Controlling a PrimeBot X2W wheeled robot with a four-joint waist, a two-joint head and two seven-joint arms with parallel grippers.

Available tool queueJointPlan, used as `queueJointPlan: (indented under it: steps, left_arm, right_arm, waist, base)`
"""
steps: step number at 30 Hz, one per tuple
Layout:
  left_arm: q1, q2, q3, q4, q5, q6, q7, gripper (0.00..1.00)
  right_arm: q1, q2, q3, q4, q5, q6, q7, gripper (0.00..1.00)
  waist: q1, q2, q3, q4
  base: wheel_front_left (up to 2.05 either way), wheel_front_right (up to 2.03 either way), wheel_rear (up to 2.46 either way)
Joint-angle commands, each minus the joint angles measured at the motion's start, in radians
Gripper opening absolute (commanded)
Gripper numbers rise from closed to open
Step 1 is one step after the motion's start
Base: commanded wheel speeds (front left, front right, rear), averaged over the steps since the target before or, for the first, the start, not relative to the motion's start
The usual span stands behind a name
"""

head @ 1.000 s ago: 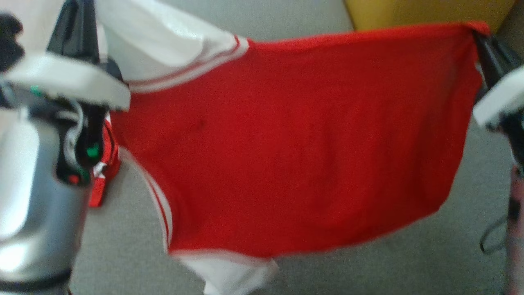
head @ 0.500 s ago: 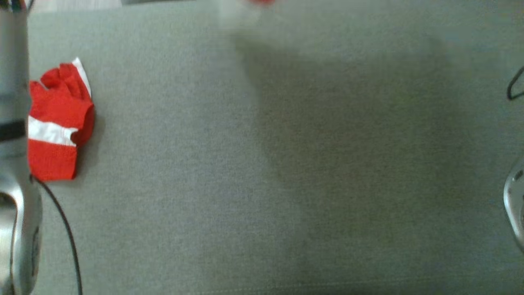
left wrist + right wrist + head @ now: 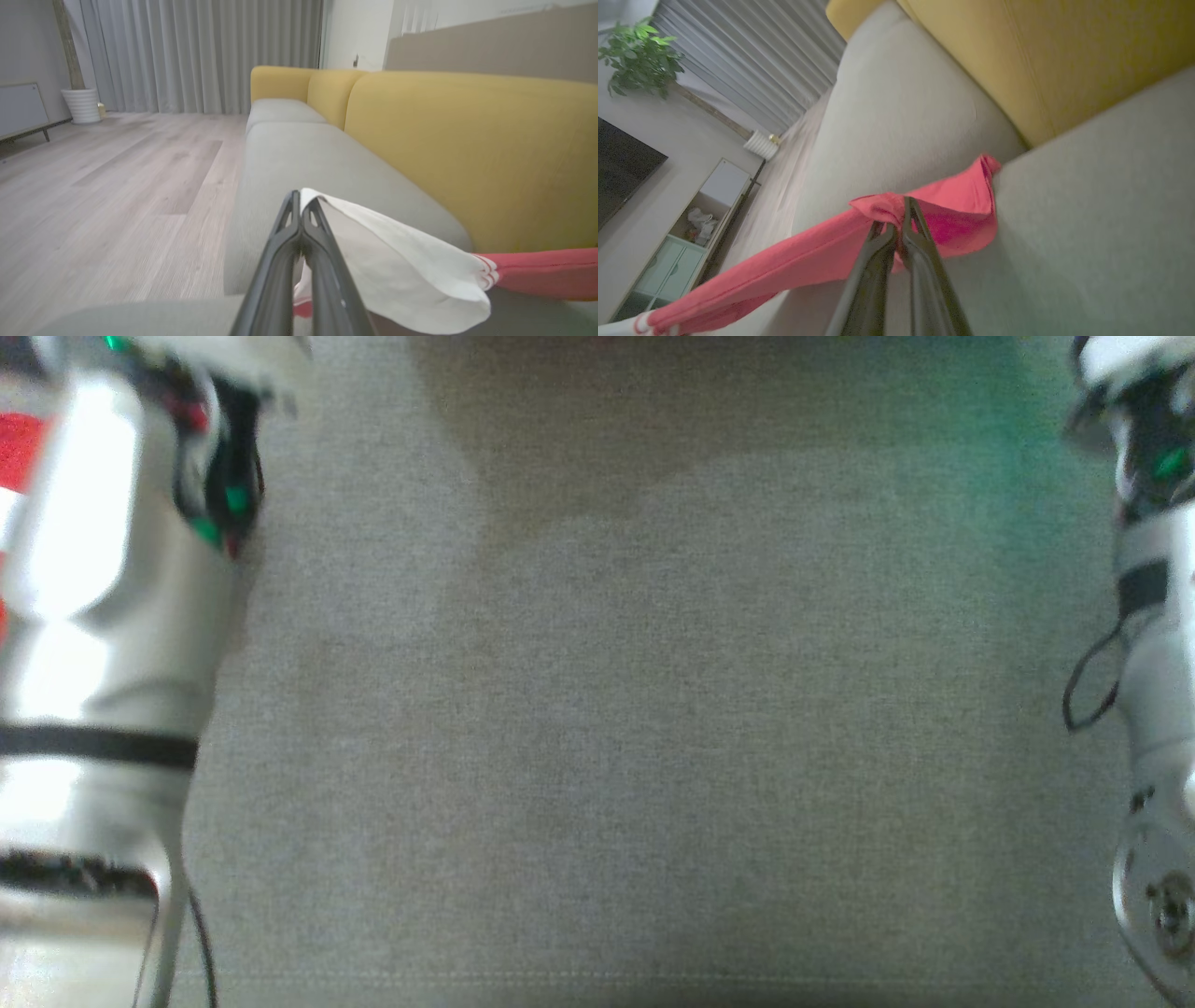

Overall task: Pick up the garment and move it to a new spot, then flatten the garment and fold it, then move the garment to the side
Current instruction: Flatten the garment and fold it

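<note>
The left gripper (image 3: 302,200) is shut tight on the white sleeve end of the garment (image 3: 397,261). From there the cloth runs off to the right, turning red past two thin stripes, along the foot of the yellow backrest (image 3: 467,149). The right gripper (image 3: 894,217) is likewise closed, pinching a bunched red edge. From that pinch the garment (image 3: 798,261) stretches away in a taut band down to the lower left of the right wrist view, where white trim shows, so it hangs spread between the two grippers above the grey seat (image 3: 597,709). Whether its loose red corner by the backrest touches the cushion I cannot tell.

In the head view a broad stretch of bare seat lies between the left forearm (image 3: 93,616) and the right forearm (image 3: 1158,691), with a soft shadow across its top. A stitched seam (image 3: 597,977) runs along the bottom, marking the front edge. A scrap of red (image 3: 19,448) shows at the left edge behind the left forearm.

In the left wrist view the seat runs on well ahead, bounded by the backrest on the right, with wooden floor (image 3: 117,186) on the left
</note>
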Motion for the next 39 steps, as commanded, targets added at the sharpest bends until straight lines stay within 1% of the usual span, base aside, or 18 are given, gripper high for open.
queueJointPlan:
  steps: [1, 3, 4, 7, 9, 13, 18, 24, 31, 33, 36, 39]
  left_arm:
    - [-0.003, 0.059, 0.021, -0.025, 0.011, -0.009, -0.011, 0.0]
    - [0.069, 0.07, 0.006, -0.007, 0.02, -0.024, -0.012, 0.0]
    - [0.069, 0.07, 0.006, -0.007, 0.02, -0.024, -0.012, 0.0]
    - [0.175, 0.091, -0.012, 0.008, 0.026, -0.042, -0.012, 0.0]
    - [0.237, 0.11, -0.024, 0.01, 0.031, -0.049, -0.012, 0.0]
    - [0.342, 0.132, -0.05, 0.004, 0.03, -0.06, -0.002, 0.0]
    - [0.449, 0.154, -0.079, -0.037, 0.009, -0.078, 0.041, 0.0]
    - [0.559, 0.189, -0.117, -0.135, -0.024, -0.092, 0.109, 0.0]
    - [0.682, 0.232, -0.149, -0.26, -0.132, -0.102, 0.219, 0.0]
    - [0.71, 0.255, -0.178, -0.308, -0.157, -0.103, 0.259, 0.0]
    - [0.747, 0.308, -0.257, -0.396, -0.202, -0.104, 0.317, 0.0]
    - [0.774, 0.362, -0.306, -0.467, -0.265, -0.104, 0.366, 0.0]
  right_arm:
    - [-0.004, -0.01, 0.014, -0.028, 0.04, -0.001, 0.034, 0.0]
    - [0.054, -0.017, 0.03, -0.006, 0.075, -0.001, 0.083, 0.0]
    - [0.054, -0.017, 0.03, -0.006, 0.075, -0.001, 0.083, 0.0]
    - [0.137, -0.023, 0.04, 0.024, 0.131, -0.001, 0.173, 0.0]
    - [0.172, -0.011, 0.002, 0.057, 0.201, -0.001, 0.243, 0.0]
    - [0.224, -0.012, -0.052, 0.096, 0.277, -0.001, 0.338, 0.0]
    - [0.315, -0.041, -0.012, 0.072, 0.235, -0.001, 0.35, 0.0]
    - [0.426, -0.081, 0.059, -0.016, 0.189, -0.001, 0.344, 0.0]
    - [0.531, -0.139, 0.12, -0.095, 0.172, -0.001, 0.378, 0.0]
    - [0.557, -0.16, 0.137, -0.113, 0.17, -0.001, 0.396, 0.0]
    - [0.601, -0.189, 0.165, -0.143, 0.178, -0.001, 0.442, 0.0]
    - [0.643, -0.224, 0.192, -0.176, 0.179, -0.001, 0.481, 0.0]
  waist:
    - [-0.0001, 0.0, -0.017, -0.002]
    - [-0.0001, 0.0, -0.057, -0.004]
    - [-0.0001, 0.0, -0.057, -0.004]
    - [-0.0001, 0.0, -0.106, -0.011]
    - [-0.0001, 0.0, -0.13, -0.016]
    - [-0.0001, 0.0, -0.187, -0.009]
    - [-0.0001, 0.0, -0.248, -0.001]
    - [-0.0001, 0.0, -0.3, 0.002]
    - [-0.0001, 0.0, -0.351, -0.001]
    - [-0.0001, 0.0, -0.365, 0.001]
    - [-0.0001, 0.0, -0.388, 0.005]
    - [-0.0001, 0.0, -0.407, 0.01]
  base:
    - [0.0, 0.0, 0.0]
    - [0.0, 0.0, 0.0]
    - [0.0, 0.0, 0.0]
    - [0.0, 0.0, 0.0]
    - [0.0, 0.0, 0.0]
    - [0.0, 0.0, 0.0]
    - [0.0, 0.0, 0.0]
    - [0.0, 0.0, 0.0]
    - [0.0, 0.0, 0.0]
    - [0.0, 0.0, 0.0]
    - [0.0, 0.0, 0.0]
    - [0.0, 0.0, 0.0]
